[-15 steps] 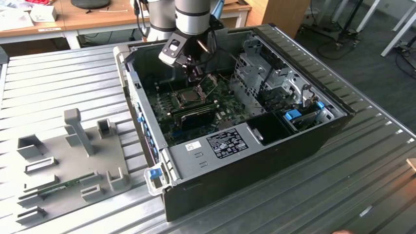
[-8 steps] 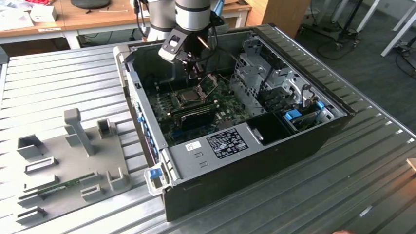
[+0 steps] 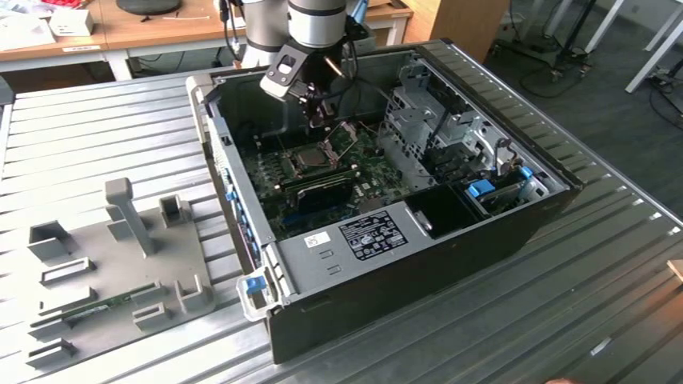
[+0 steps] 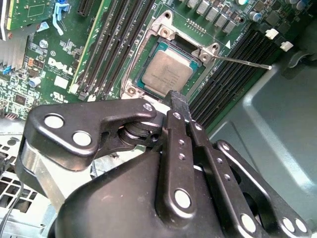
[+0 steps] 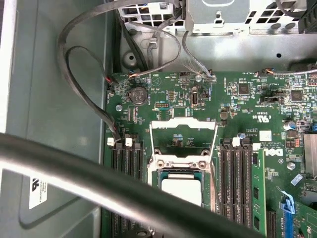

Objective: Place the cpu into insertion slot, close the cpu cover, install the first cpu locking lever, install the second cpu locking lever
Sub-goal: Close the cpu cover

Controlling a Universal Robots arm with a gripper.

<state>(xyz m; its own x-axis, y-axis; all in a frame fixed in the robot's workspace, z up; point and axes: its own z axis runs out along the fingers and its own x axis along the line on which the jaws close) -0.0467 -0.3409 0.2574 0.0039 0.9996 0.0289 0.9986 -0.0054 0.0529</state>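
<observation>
Inside the insertion slot lies the cpu, flat and square to the silver rim, its dull metal top uncovered in both wrist views; slot set in the green circuit board, with long black memory slots on either side; cpu cover tipped up on its hinge at one edge of the slot, board visible through its window; a thin metal rod runs from one corner of the rim out over the memory slots. Tool sits low over the board, its tip just beside the slot's edge and near the cpu; it is fully shut, with nothing held; whether it touches anything cannot be told. Exterior view: tool reaches down into the open computer case, beside the raised cover; case lies on the ribbed metal bench; a grey fixture plate rests on the bench toward the exterior view's left, well apart from the case's socket.
</observation>
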